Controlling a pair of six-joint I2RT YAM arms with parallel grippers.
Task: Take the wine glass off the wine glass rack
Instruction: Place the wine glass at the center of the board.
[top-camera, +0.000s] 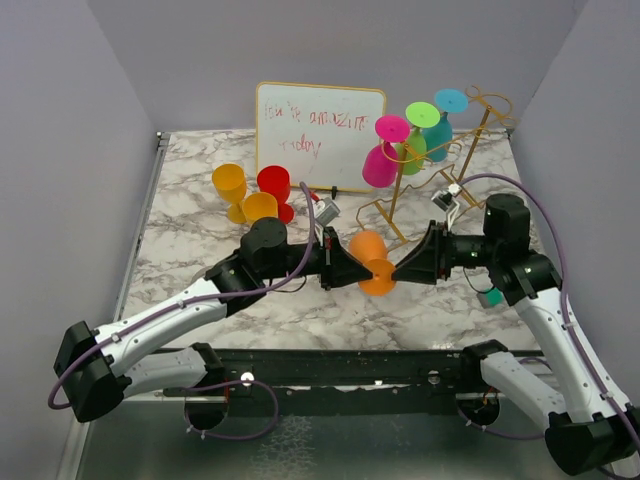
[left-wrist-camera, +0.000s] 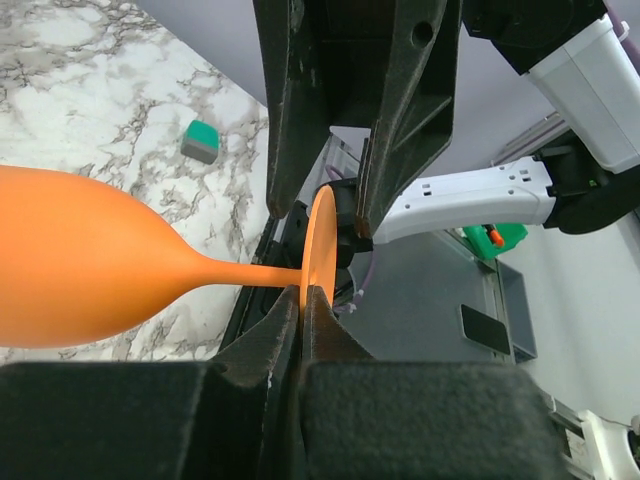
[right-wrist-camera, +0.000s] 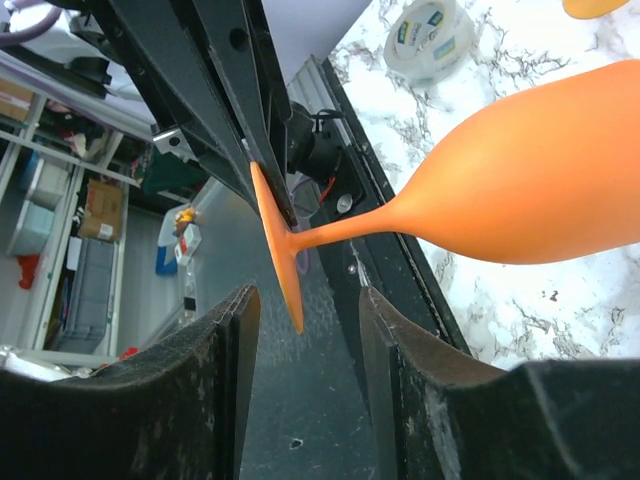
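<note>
The orange wine glass (top-camera: 370, 262) is off the gold wire rack (top-camera: 477, 143). It hangs upside down in the air above the marble worktop (top-camera: 200, 230), in front of the rack and well apart from it, between the two arms.

The left pincer (left-wrist-camera: 303, 298) is clenched on the rim of the glass's round foot, which the left wrist view shows edge-on. The stem runs down from the foot, and the bowl hangs over the worktop.

The right pincer (right-wrist-camera: 305, 295) is released. In the right wrist view its two fingers stand apart on either side of the foot's lower edge, with a gap showing on each side.

A pink glass (top-camera: 380, 165), a green glass (top-camera: 415, 150) and a teal glass (top-camera: 440, 135) hang on the rack with their feet up and their bowls down. A white board (top-camera: 320, 135) with red writing stands at the back, left of the rack. Two yellow glasses (top-camera: 230, 185) and a red glass (top-camera: 275, 185) stand close together on the worktop in front of its left side. A small teal block (top-camera: 490, 297) lies by the right arm.
</note>
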